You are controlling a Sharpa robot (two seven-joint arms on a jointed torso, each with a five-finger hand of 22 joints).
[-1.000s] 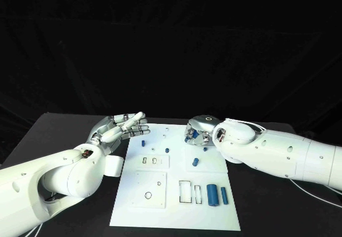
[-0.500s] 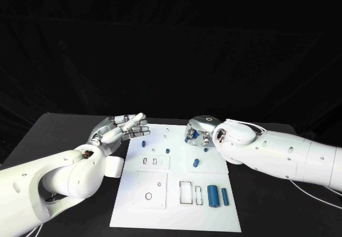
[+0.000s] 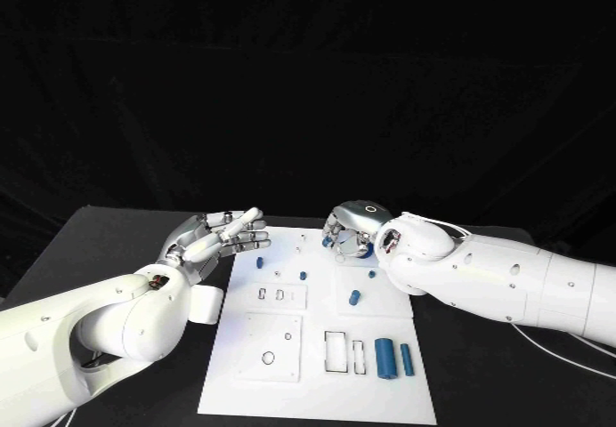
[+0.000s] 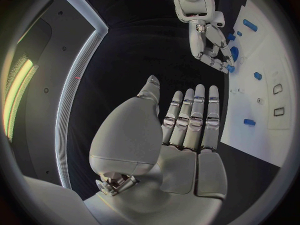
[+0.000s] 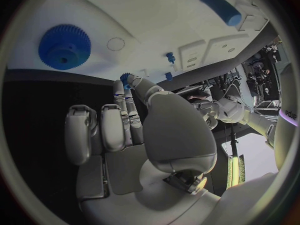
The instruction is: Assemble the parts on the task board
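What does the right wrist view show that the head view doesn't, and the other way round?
Right wrist view: a blue toothed gear lying flat on the task board, and a small blue part at the fingertips of the right hand. Head view: the left hand spread beside the board, and two long blue parts side by side near its front right corner. Both: the right hand and the white board.

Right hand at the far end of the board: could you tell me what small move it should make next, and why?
Probably it should carry the small blue piece on to the left. The right hand bends over the far end of the board and holds that piece, with the blue gear beside it. I cannot tell whether the grip is secure. The left hand is open, beside the board.
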